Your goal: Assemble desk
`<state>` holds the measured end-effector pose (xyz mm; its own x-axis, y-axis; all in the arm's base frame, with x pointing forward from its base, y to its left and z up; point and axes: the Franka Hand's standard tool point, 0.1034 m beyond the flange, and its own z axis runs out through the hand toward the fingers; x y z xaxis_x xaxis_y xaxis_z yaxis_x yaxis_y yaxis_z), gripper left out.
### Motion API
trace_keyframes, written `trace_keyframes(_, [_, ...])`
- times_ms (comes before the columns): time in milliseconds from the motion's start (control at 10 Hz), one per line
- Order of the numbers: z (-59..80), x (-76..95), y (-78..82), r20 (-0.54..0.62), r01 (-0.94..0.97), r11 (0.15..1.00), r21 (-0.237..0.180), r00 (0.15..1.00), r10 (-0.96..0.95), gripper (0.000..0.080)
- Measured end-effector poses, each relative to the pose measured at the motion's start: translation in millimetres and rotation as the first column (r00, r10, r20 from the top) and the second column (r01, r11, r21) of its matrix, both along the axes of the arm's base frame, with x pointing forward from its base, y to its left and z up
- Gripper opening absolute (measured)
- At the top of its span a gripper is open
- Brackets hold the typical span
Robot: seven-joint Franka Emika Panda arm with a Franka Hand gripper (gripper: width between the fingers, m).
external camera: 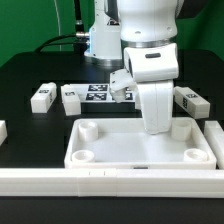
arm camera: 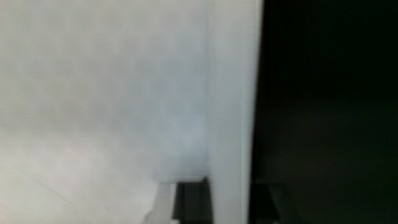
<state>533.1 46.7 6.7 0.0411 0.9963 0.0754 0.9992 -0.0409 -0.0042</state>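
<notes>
Exterior view shows the white tabletop [external camera: 140, 152] lying flat on the black table [external camera: 25, 75], open side up, with its raised rim and four round corner sockets in plain sight. It sits at the 6 o'clock part of the scene, just behind the long white border rail [external camera: 100, 184] that runs along the front edge.

The arm comes down from 12 o'clock. The gripper [external camera: 155, 128] is low at the tabletop's far rim, a little toward the 3 o'clock side of that rim's middle. The white hand covers its fingertips, but it is closed on the rim.

Two legs lie side by side at about 10 o'clock from the tabletop. The outer leg [external camera: 41, 96] is farther out and the inner leg [external camera: 70, 96] is just beside the marker board [external camera: 98, 93], which lies flat toward 12 o'clock, partly behind the arm. A third leg [external camera: 190, 100] lies at about 2 o'clock from the tabletop, apart from it. The hand's own white camera mount sits tilted just beside the arm, at 11 o'clock from the gripper.

Wrist view is blurred: a pale surface [arm camera: 107, 100] meets black along one straight edge
</notes>
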Motion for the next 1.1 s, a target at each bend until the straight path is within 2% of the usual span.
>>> trace_keyframes(200, [0.2, 6.4, 9.4, -0.012, 0.03, 1.0, 0.003, 0.999, -0.03, 0.0058])
trace_keyframes(500, [0.2, 6.4, 10.5, -0.015, 0.037, 0.999, 0.003, 0.999, -0.037, 0.0058])
trace_keyframes(700, [-0.1, 6.2, 9.8, -0.016, 0.038, 0.999, 0.003, 0.999, -0.038, 0.0308])
trace_keyframes(800, [0.6, 6.2, 8.1, -0.015, 0.039, 0.999, 0.002, 0.999, -0.039, 0.0308])
trace_keyframes(900, [5.1, 5.4, 2.4, -0.011, 0.043, 0.999, -0.002, 0.999, -0.043, 0.0491])
trace_keyframes(1000, [12.3, 5.1, 1.5, -0.007, 0.063, 0.998, -0.005, 0.998, -0.063, 0.0596])
trace_keyframes(1100, [22.5, 5.7, 3.3, 0.004, 0.08, 0.997, -0.007, 0.997, -0.08, 0.0596])
